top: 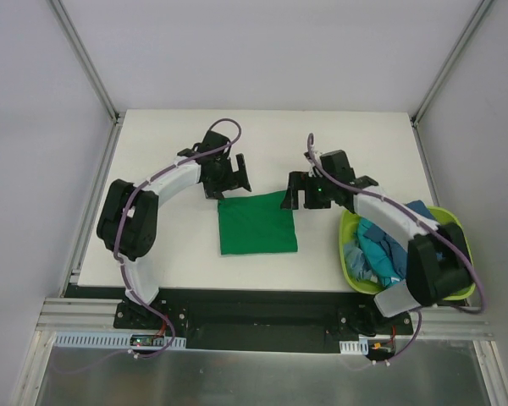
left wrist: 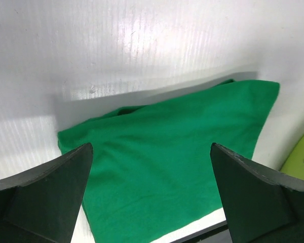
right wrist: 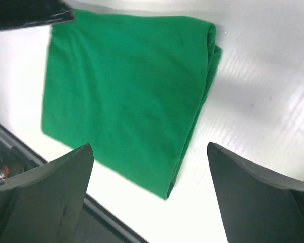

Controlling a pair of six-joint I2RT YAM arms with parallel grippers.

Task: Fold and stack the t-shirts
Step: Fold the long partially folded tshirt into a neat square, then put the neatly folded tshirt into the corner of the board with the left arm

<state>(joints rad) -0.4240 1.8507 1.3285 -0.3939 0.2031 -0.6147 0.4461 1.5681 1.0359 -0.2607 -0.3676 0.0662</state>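
Note:
The bright green t-shirt (top: 256, 225) lies folded into a small rectangle on the white table, near the front middle. It also shows in the left wrist view (left wrist: 167, 162) and the right wrist view (right wrist: 121, 91). My left gripper (top: 226, 180) hovers open and empty just behind the shirt's far left corner; the same gripper (left wrist: 151, 195) has its jaws wide apart. My right gripper (top: 302, 194) hovers open and empty at the shirt's far right corner; the same gripper (right wrist: 151, 195) has its jaws wide apart. Blue and teal t-shirts (top: 383, 247) lie crumpled in the basket.
A lime-green plastic basket (top: 349, 258) stands at the table's front right, under the right arm; its rim shows in the left wrist view (left wrist: 300, 161). The table's front edge and a black rail run just in front of the shirt.

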